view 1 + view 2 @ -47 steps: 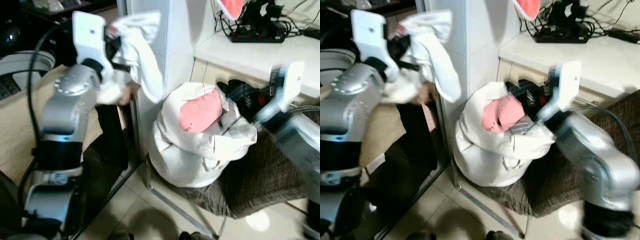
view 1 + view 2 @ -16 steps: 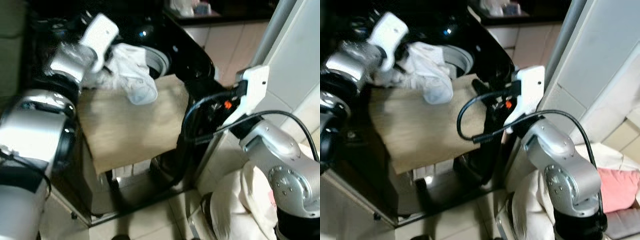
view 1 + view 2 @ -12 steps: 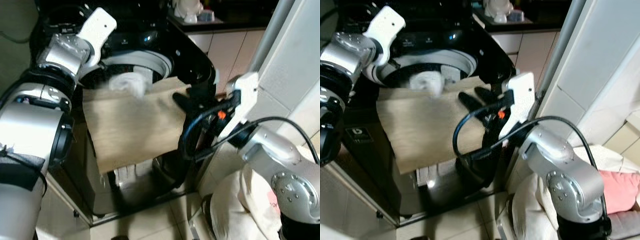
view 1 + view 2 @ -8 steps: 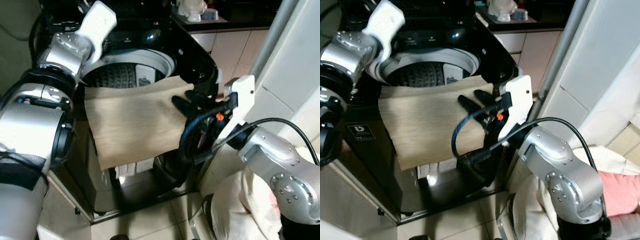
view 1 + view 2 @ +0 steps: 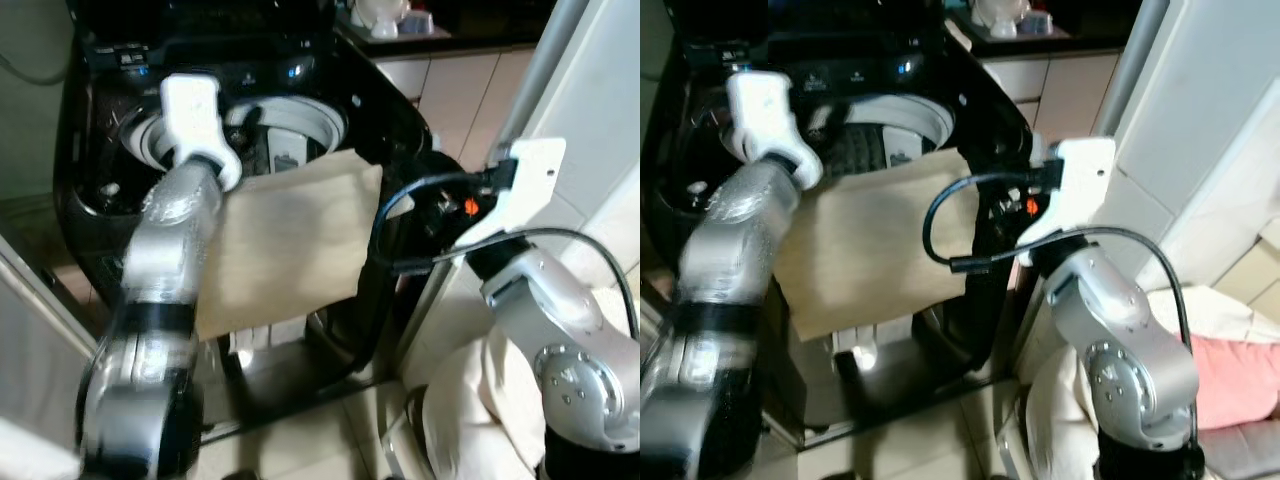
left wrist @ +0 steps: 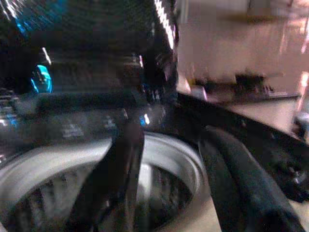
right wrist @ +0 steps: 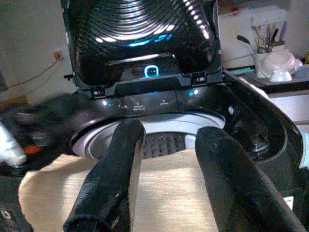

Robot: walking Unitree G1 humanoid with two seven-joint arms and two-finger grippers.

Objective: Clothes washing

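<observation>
A black top-loading washing machine (image 5: 390,120) stands with its lid (image 7: 140,38) raised and its white-rimmed drum (image 5: 902,115) uncovered. The drum's inside looks dark, with no garment visible in it. A beige sheet (image 5: 290,240) lies across the machine's front half. My left arm reaches over the sheet. My left gripper (image 6: 171,135) hangs open and empty at the drum's rim. My right gripper (image 7: 169,133) is also open and empty, low over the sheet's right end, pointing at the drum. A white laundry bag (image 5: 480,400) holding a pink garment (image 5: 1235,380) sits at lower right.
A white pillar (image 5: 590,100) rises right of the machine, close behind my right arm. A counter with white cups (image 5: 385,15) runs along the back. Tiled floor (image 5: 330,440) shows in front of the machine. The control panel (image 7: 152,72) glows blue under the lid.
The white garment left my left gripper and dropped out of sight into the drum. My left arm has swung nearer the middle; my right arm drew back a little.
</observation>
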